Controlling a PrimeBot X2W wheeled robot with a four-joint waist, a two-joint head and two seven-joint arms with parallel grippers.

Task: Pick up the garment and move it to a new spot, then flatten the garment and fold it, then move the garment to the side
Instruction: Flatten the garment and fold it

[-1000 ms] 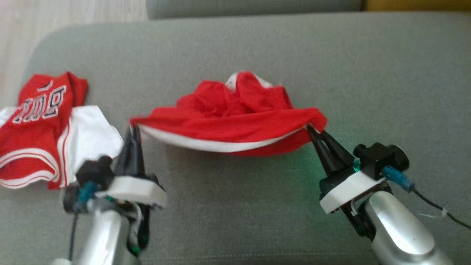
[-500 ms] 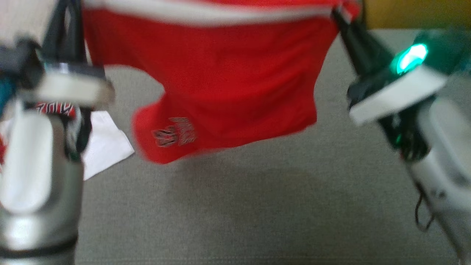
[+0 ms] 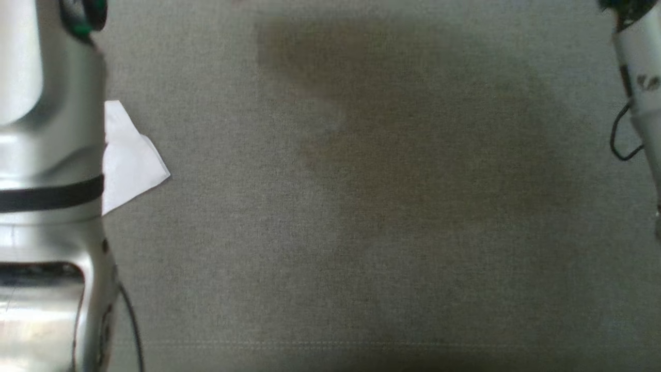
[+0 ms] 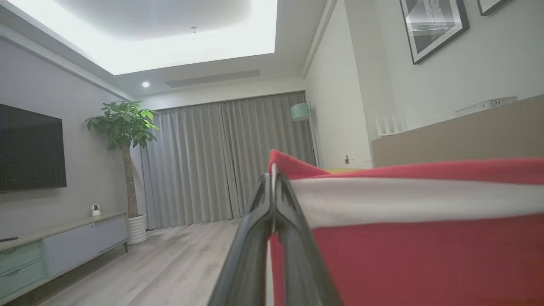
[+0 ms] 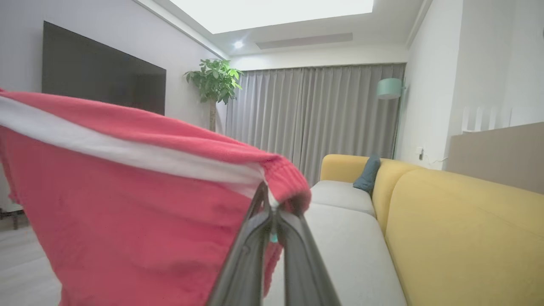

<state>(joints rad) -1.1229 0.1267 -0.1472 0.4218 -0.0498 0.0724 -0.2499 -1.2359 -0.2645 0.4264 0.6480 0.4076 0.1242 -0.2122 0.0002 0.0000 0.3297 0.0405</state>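
Left gripper [image 4: 274, 180]: fingers pressed together, clamping the upper edge of the garment [image 4: 425, 255] at its white band. From this grip the red fabric extends to the right of the left wrist view and hangs below the fingertips.

Right gripper [image 5: 268, 202]: fingers likewise clenched, on a bunched red corner of the garment [image 5: 127, 204]. The fabric spreads to the left of that view and hangs down.

The garment is suspended in the air between the two grippers.

Head view: grey cushion [image 3: 361, 248], left forearm [image 3: 46, 155], right forearm [image 3: 640, 77], and a white cloth corner [image 3: 131, 155] lying on the cushion beside the left forearm
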